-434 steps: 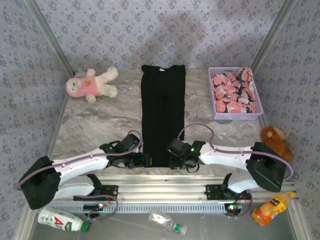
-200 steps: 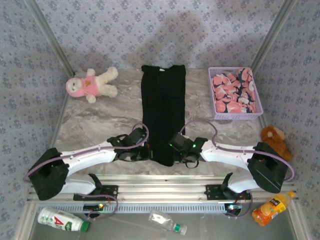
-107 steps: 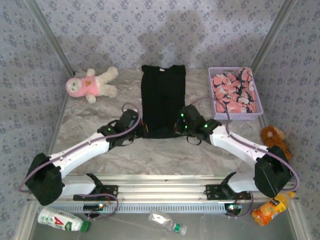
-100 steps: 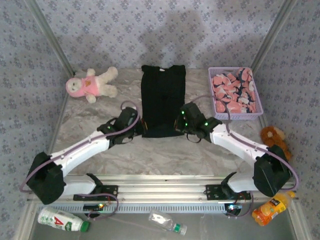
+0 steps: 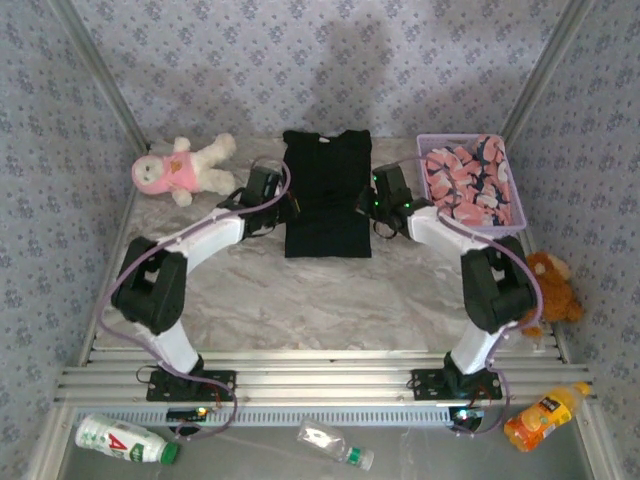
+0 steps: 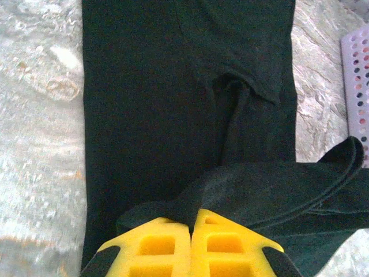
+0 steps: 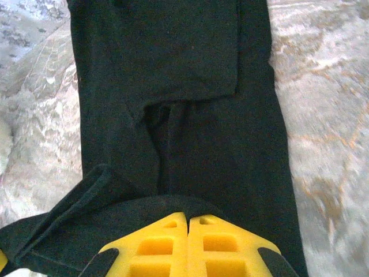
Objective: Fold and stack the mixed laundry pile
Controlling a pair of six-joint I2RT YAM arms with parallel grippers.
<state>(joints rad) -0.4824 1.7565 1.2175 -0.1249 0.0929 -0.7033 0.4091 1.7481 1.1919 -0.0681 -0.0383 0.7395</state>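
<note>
- The T-shirt [image 5: 325, 205] is coloured plain black.
- The garment [image 5: 468, 185] is printed pink with dark and white shapes.
- The mesh basket [image 5: 475, 233] is coloured lavender.
- The table [image 5: 300, 290] is marbled grey and white.
- The plush toy [image 5: 182, 167] is coloured pink and white.
- Yellow is shown on the left gripper [image 6: 190, 214] and the right gripper [image 7: 187, 219].

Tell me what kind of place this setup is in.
Probably a lab test booth, not a home: patterned backdrop walls on aluminium frame posts, and a marble-look table staged with a black T-shirt.

Left claw [image 6: 190, 214] clamped on the black T-shirt [image 6: 150, 104] — hem draped over its flat body.
</note>
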